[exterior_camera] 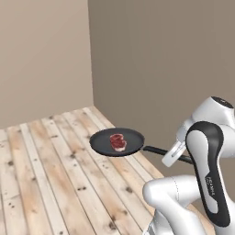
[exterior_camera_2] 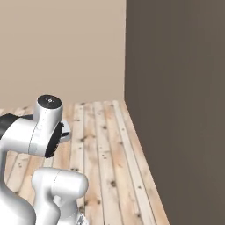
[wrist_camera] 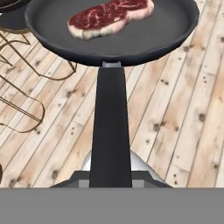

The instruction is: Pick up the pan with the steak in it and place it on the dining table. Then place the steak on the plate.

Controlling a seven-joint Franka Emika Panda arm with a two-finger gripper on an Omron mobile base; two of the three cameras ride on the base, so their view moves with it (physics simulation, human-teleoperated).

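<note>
Black pan (exterior_camera: 117,141) hangs in the air at the centre of the left base view, over the wooden floor (exterior_camera: 55,183), its long handle (wrist_camera: 110,131) clamped in the closed fingers at the bottom centre of the hand view. The steak (exterior_camera: 118,142) lies loose inside it. I judge any tilt or jerk on that long lever could slide the meat over the shallow rim.

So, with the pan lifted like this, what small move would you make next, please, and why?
Probably keep the pan level and carry it on toward the dining table: the tool grips the handle, the steak sits inside, and below is bare wooden floor.
</note>
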